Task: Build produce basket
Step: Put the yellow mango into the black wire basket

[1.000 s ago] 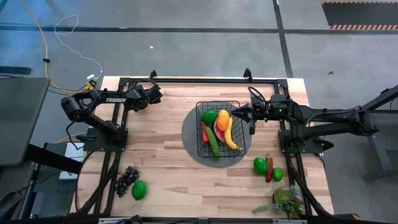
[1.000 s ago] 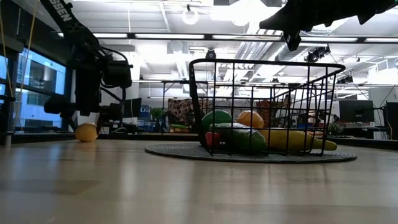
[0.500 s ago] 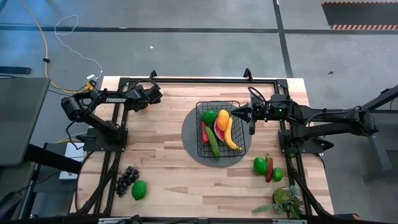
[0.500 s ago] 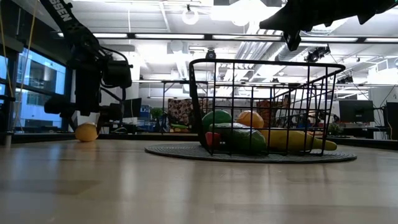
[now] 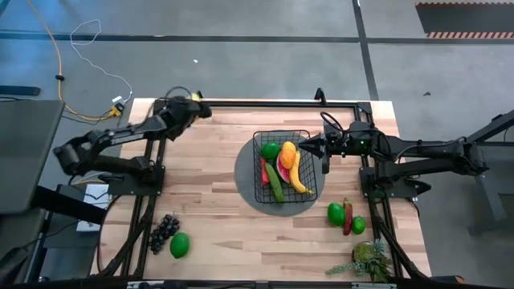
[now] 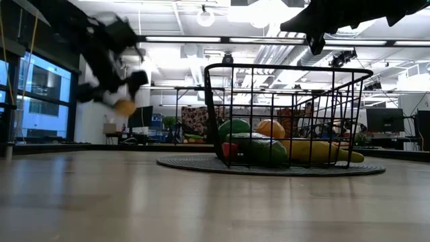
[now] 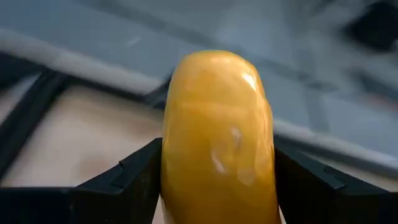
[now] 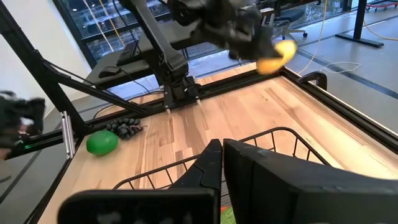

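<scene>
Yellow-orange, the fruit point(image 7: 217, 134) that lay on the table's far left a second ago now rides clear of it, clamped in the left gripper point(image 5: 191, 110). The basket point(image 5: 285, 166) on its mat is its likely destination; beside the rim, the right gripper point(image 5: 309, 147) waits clenched and empty.

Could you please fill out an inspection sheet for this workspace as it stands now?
Surface: pale wooden table, dark grey round mat under basket.
Job's things: black wire-mesh basket holds yellow banana, cucumber and other produce; purple grapes and green round fruit lie outside.
Clutter: leafy green plant.
Grippers: left pincer shut on yellow-orange oval fruit, held above the table; right pincer shut, over the basket's edge.
Cables: yellow cable on floor.
Surroundings: grey floor, desks behind.
</scene>
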`<state>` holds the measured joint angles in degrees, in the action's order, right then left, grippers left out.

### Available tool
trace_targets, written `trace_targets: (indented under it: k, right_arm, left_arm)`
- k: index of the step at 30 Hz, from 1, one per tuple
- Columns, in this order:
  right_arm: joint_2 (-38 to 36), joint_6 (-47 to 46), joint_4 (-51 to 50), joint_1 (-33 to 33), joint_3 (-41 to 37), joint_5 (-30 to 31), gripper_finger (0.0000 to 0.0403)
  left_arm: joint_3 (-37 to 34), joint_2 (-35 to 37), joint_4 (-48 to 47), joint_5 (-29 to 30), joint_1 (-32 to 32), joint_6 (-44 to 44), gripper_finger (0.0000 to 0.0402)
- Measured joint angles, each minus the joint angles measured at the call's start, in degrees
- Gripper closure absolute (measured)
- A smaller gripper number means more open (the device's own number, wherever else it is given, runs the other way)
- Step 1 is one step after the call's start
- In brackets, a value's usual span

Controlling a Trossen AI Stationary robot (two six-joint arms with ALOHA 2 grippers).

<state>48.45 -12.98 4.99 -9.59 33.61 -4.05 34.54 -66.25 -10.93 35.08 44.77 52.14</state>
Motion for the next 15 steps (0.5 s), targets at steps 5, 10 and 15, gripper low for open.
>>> trace_targets:
  k: [5, 10, 15]
  right_arm:
    - [0.0, 0.2, 0.0, 0.0, 0.0, 0.0, 0.0402]
    - [0.0, 0.1, 0.2, 0.0, 0.0, 0.0, 0.0402]
    - [0.0, 1.4, 3.5, 0.0, 0.0, 0.0, 0.0402]
  left_arm:
    - [0.0, 9.2, 16.2, -10.2, -1.9, -13.9, 0.0156]
    - [0.1, 16.6, 29.1, -27.5, -5.4, -22.2, 0.0156]
    - [0.1, 21.2, 31.8, -40.8, -9.7, -19.6, 0.0156]
